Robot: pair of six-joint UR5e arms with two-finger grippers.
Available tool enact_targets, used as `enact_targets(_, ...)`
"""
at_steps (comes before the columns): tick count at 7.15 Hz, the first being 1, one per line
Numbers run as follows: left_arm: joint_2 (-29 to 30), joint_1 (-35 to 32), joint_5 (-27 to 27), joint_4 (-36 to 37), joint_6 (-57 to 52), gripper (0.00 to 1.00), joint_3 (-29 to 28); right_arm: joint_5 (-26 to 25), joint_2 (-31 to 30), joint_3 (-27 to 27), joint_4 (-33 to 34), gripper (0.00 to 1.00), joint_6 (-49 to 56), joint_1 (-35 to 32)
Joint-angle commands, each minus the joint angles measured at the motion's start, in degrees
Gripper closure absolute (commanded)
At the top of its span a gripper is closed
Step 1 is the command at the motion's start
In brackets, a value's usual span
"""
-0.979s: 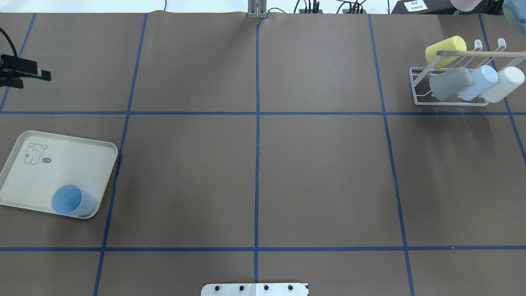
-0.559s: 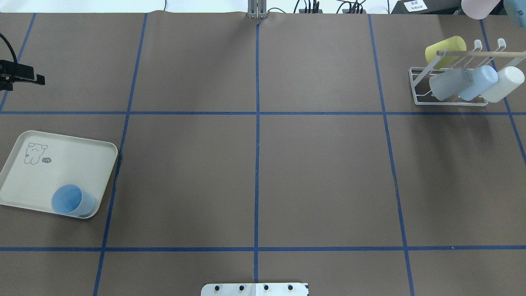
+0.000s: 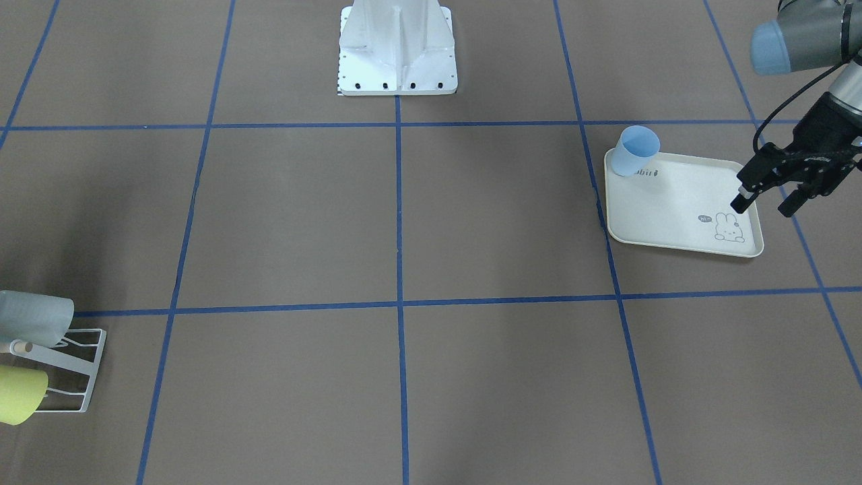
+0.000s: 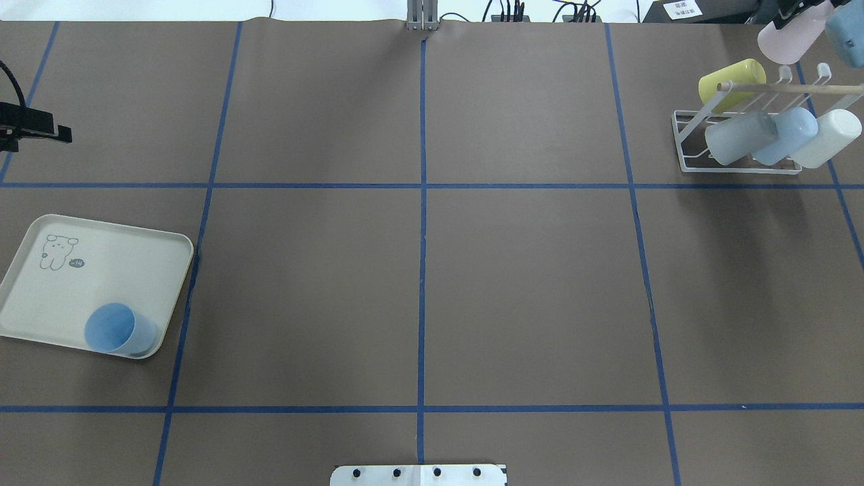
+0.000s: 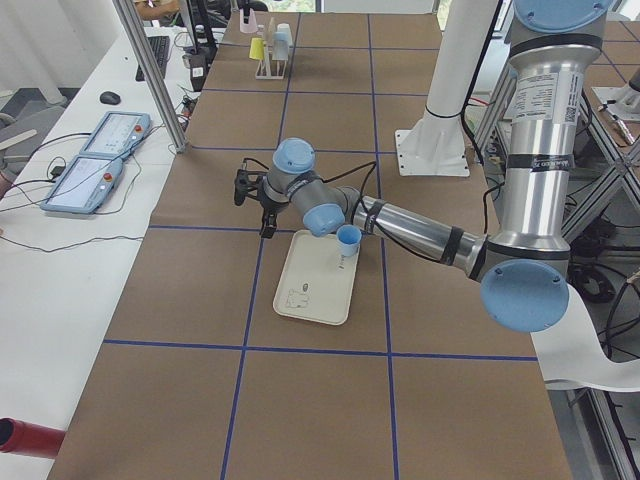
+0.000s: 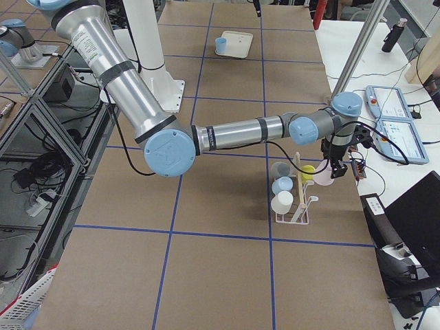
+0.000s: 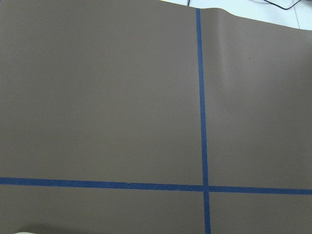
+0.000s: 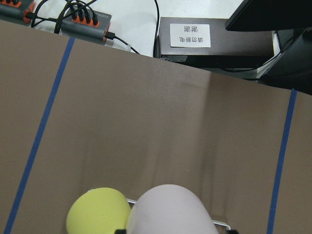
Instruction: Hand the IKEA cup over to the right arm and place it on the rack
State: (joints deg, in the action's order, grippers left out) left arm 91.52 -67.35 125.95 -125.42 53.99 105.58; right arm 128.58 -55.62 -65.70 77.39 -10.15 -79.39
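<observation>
A pink cup (image 4: pixel 791 37) is held in my right gripper (image 6: pixel 335 170), which is shut on it just beyond the far side of the white wire rack (image 4: pixel 688 158). In the right wrist view the pink cup (image 8: pixel 170 209) fills the bottom edge, beside a yellow cup (image 8: pixel 97 212). A blue cup (image 4: pixel 118 329) stands upright in the near corner of the cream tray (image 4: pixel 101 270). My left gripper (image 3: pixel 764 205) is open and empty, hovering by the tray's far left side, away from the blue cup (image 3: pixel 636 149).
The rack holds a yellow cup (image 4: pixel 732 77), a pale grey cup (image 4: pixel 739 138), a light blue cup (image 4: pixel 786 135) and a white cup (image 4: pixel 827 138) on its rods. Cables and a power strip (image 8: pixel 73 17) lie past the table's far edge.
The pink cup in my right gripper has come further into the overhead view, down toward the rack. My left gripper has barely moved.
</observation>
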Motion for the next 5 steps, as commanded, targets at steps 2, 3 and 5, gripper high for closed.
enact_targets(2, 0.0, 0.1, 0.0, 0.0, 0.5, 0.0, 0.2, 0.9, -1.4, -0.3, -0.1, 0.84, 0.2, 0.0)
enact_targets(3, 0.0, 0.4, 0.0, 0.0, 0.8, 0.0, 0.2, 1.1, -1.6, -0.5, -0.1, 0.84, 0.2, 0.0)
enact_targets(5, 0.0, 0.4, 0.0, 0.1, 0.8, 0.0, 0.2, 1.1, -2.4, -0.5, -0.1, 0.84, 0.3, 0.0)
